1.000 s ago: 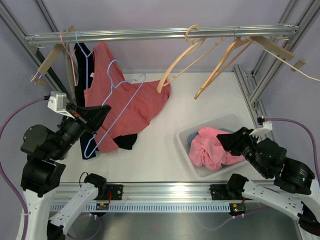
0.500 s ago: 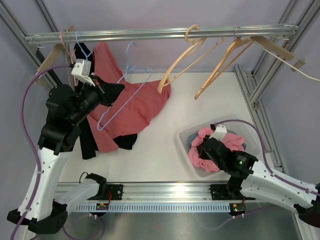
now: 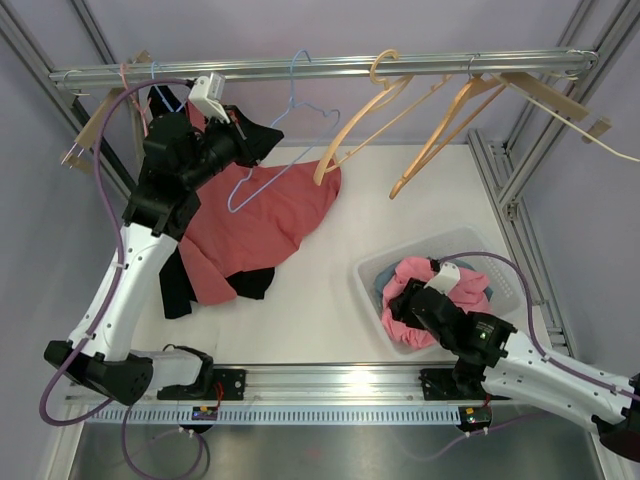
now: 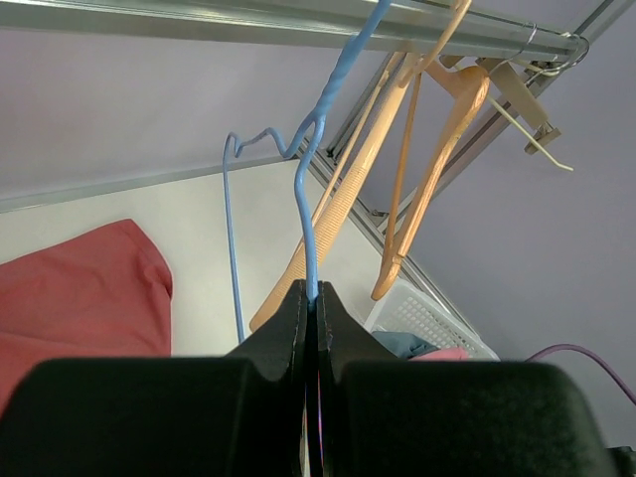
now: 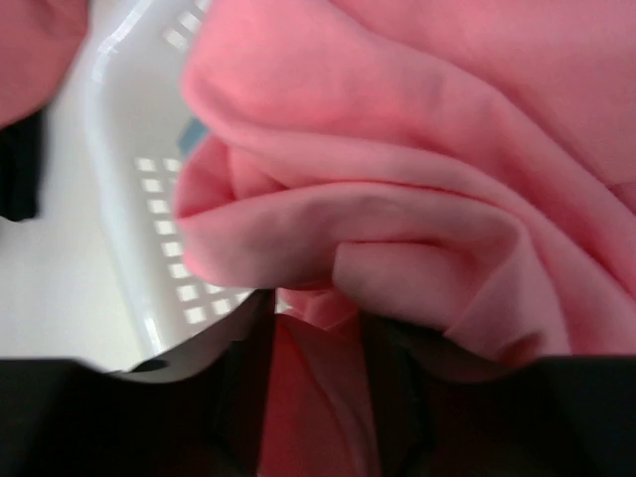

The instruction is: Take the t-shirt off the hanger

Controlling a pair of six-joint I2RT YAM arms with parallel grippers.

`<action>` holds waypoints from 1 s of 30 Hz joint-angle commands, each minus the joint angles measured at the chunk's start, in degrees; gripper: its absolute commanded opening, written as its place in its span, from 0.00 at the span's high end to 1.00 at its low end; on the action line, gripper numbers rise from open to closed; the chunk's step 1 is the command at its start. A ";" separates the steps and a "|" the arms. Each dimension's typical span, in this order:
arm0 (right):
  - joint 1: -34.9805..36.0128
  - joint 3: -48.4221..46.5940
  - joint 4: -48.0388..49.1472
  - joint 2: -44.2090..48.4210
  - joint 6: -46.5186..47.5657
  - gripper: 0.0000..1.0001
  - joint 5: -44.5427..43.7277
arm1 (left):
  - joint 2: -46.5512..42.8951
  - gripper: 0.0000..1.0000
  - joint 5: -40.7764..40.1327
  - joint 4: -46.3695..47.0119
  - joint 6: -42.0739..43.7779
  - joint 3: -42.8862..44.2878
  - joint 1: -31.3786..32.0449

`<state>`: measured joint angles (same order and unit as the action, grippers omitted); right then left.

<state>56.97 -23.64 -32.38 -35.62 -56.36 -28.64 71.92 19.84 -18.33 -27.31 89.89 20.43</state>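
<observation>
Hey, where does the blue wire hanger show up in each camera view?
Top external: the blue wire hanger is upper left of centre, held by the left tool.
Left wrist: the hanger stands up at centre from the shut tool.
Right wrist: not in it.
Shared landmark: the white basket, seen in all three.

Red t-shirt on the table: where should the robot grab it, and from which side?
Pinch the red t-shirt at its loose lower right edge, coming from above on the right. There it looks flat on the bare table, away from the left hand and the black garment.
</observation>
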 commanded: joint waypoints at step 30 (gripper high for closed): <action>-0.11 -20.21 -4.01 11.18 15.75 0.16 -0.27 | 2.53 0.66 -3.75 9.54 3.14 -6.47 1.55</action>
<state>56.97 -39.62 -36.58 -25.47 -43.86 -27.03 77.52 17.50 -12.08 -25.28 83.92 22.00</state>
